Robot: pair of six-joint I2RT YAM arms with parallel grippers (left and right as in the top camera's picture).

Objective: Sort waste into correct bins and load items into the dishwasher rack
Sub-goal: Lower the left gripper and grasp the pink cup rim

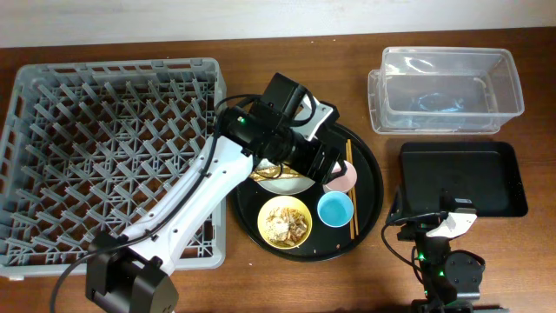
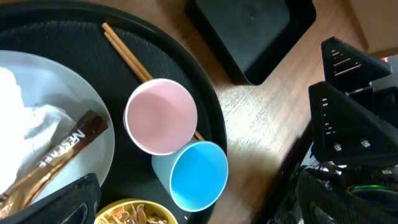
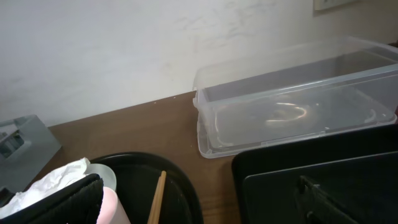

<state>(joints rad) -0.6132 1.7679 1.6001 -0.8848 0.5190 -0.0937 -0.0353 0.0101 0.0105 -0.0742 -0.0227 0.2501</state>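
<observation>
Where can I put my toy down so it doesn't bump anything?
The clear tub and the shallow black tray are both empty. Bare wood shows on the table between the rack and the tub. The round tray is crowded: plate, bowl, pink cup, blue cup, left arm above.

Left arm [image 1: 195, 191] lies diagonally across the dishwasher rack's [image 1: 113, 65] near-right corner and over the round tray's [image 1: 372, 174] left half, covering the plate [image 1: 276, 183] from above. Pink cup [image 1: 343, 176] and blue cup [image 1: 335, 209] are tight together, with no passage between. Chopsticks [image 1: 351, 204] lie just beside both, along the tray's right rim. Yellow bowl [image 1: 285, 222] is open from above. There is a narrow bare table [image 1: 391, 161] strip between the round tray and the shallow black tray [image 1: 462, 178]. Right arm [image 1: 439, 235] crowds that tray's near-left corner. The clear tub's [image 1: 445, 61] top is unobstructed. There is wide bare wood along the table's near edge, under the round tray.
</observation>
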